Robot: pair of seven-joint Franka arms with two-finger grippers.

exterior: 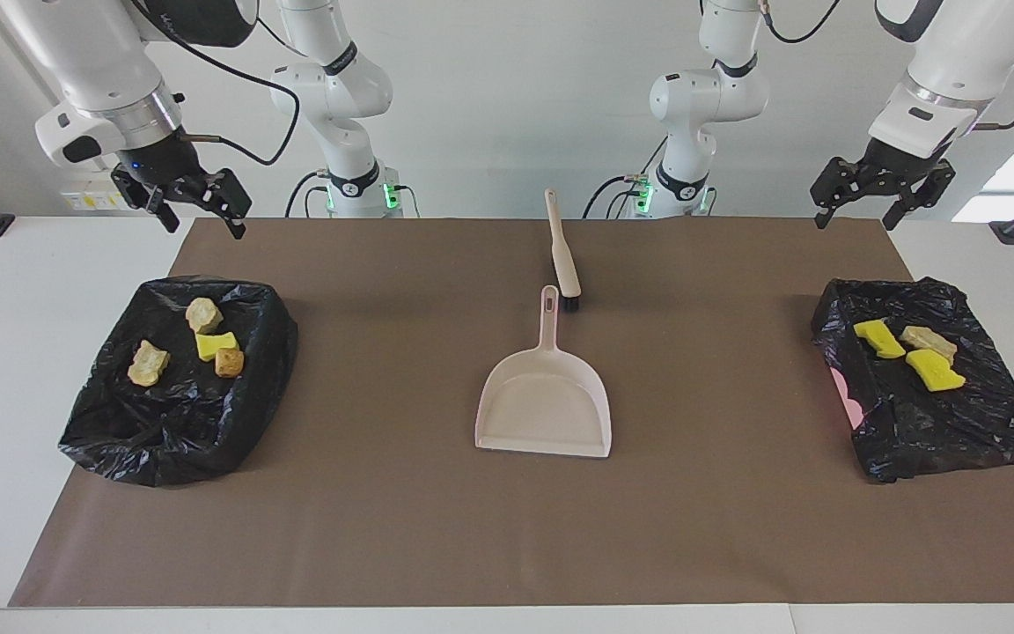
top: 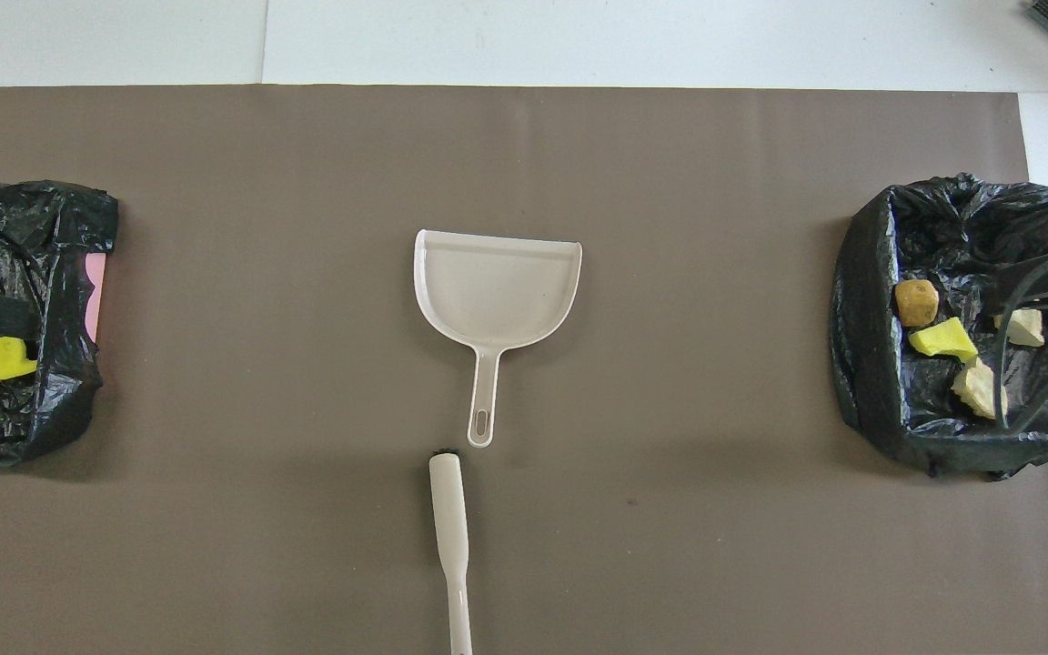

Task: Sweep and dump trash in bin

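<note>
A brown mat [exterior: 507, 528] covers a white table [exterior: 23, 291]; a plain white wall stands at the top of the facing view. At the left of this view a bin lined with a black bag [exterior: 164, 431] holds part of the trash – three tan chunks and one yellow sponge piece [exterior: 215, 344]. At the right a second black-lined bin [exterior: 947, 431] holds two yellow sponge pieces [exterior: 934, 370] and a tan chunk [exterior: 928, 339]. In the centre lie a beige dustpan [exterior: 544, 401] and a brush [exterior: 562, 254]. The right gripper [exterior: 194, 201], upper left, and the left gripper [exterior: 878, 187], upper right, both hang released – grasping nothing.
</note>
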